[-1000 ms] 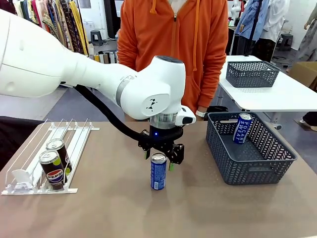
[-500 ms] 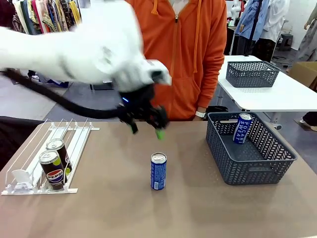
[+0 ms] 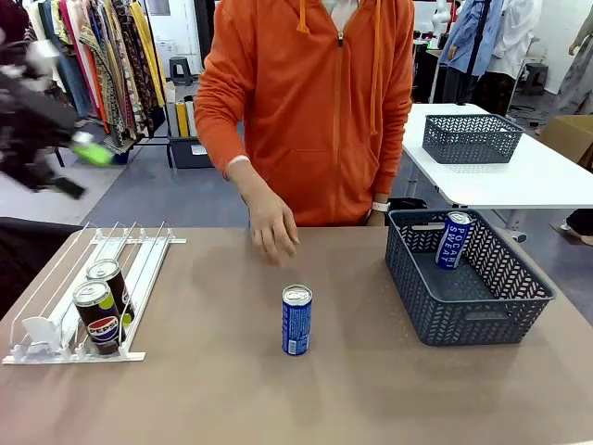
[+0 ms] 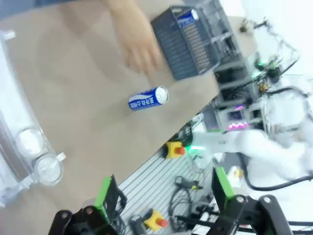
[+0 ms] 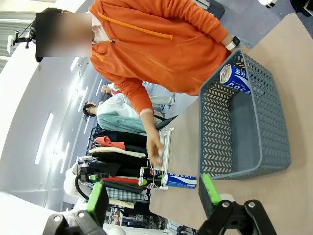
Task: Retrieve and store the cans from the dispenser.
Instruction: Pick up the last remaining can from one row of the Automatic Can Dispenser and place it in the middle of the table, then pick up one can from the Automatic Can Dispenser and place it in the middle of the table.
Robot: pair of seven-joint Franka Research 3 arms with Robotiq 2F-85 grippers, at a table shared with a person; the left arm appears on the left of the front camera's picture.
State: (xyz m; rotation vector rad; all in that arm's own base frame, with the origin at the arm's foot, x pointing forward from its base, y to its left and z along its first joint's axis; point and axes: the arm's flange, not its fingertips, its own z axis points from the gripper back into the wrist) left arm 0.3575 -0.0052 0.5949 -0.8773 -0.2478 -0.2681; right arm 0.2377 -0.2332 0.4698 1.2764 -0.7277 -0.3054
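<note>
Blue can stands far from left end effector.

person: orange zip hoodie | fingers: black, green pads

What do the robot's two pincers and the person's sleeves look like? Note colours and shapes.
The left pincer and right pincer are each black, with two straight fingers tipped by bright green pads. The person wears an orange zip hoodie with long sleeves, orange drawstrings and a pale edge at one cuff.
</note>
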